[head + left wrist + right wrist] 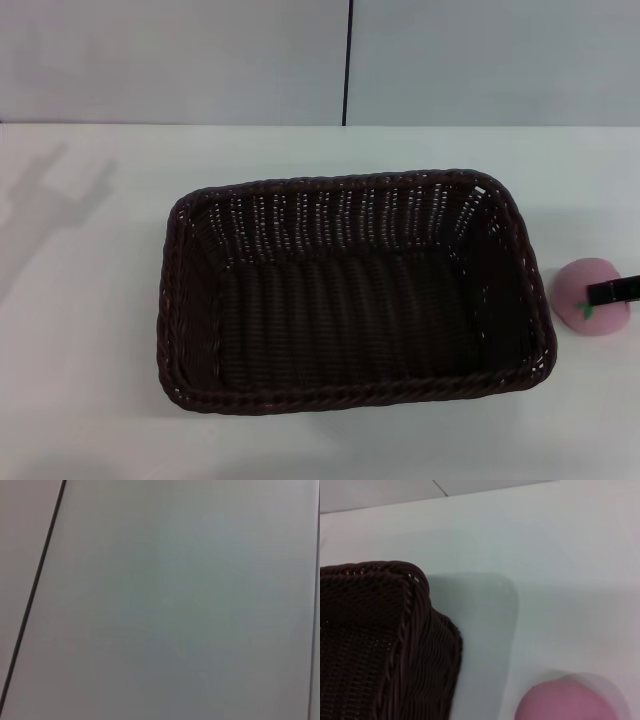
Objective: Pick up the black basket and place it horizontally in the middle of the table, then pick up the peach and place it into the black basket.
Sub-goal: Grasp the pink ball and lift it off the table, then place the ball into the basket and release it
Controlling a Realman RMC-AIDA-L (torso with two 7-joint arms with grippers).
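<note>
One peach (pixel 585 297) (unlabelled) beside basket (pixel 352 290).

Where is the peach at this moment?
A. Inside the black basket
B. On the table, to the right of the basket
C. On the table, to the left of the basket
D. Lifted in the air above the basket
B: in the head view the peach sits on the white table just outside the right end of the black basket, whose inside is empty; the right gripper reaches it from the right edge.

The white counter (pixel 90 330) carries the black basket (pixel 355 290) lying lengthwise, with the pink peach (pixel 590 297) just beside the basket's right end.
</note>
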